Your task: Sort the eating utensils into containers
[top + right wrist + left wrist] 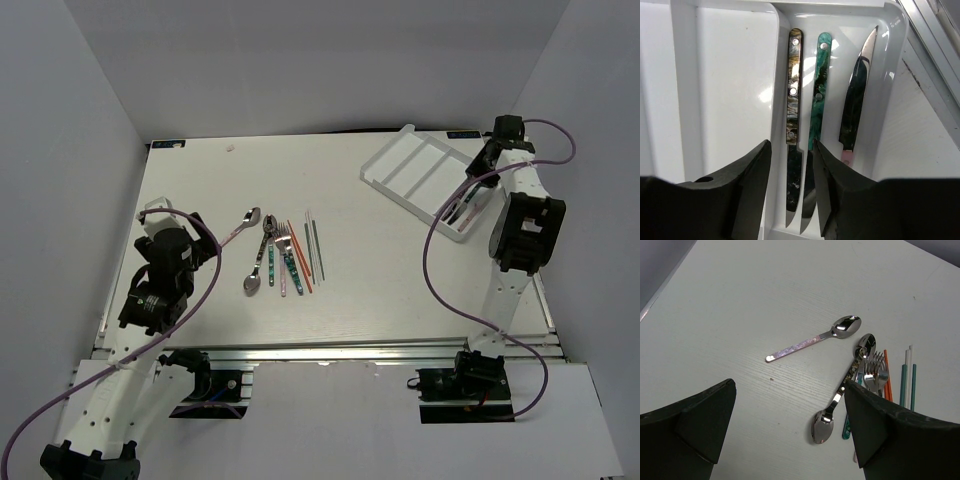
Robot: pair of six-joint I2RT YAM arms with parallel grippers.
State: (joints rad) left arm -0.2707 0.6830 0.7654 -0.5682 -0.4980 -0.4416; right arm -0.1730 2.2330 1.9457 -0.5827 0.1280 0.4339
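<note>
Right hand (791, 145), narrowly parted, empty, over knives (820, 90) in tray (730, 75); left hand (789, 385) wide apart.

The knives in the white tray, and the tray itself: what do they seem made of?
Knife blades: polished metal, probably steel; they mirror dark and bright patches. The teal handle and the dark handle look like glossy marbled resin or plastic, with metal rivets. Tray: glossy white moulded plastic, judging by rounded corners and soft highlights.
</note>
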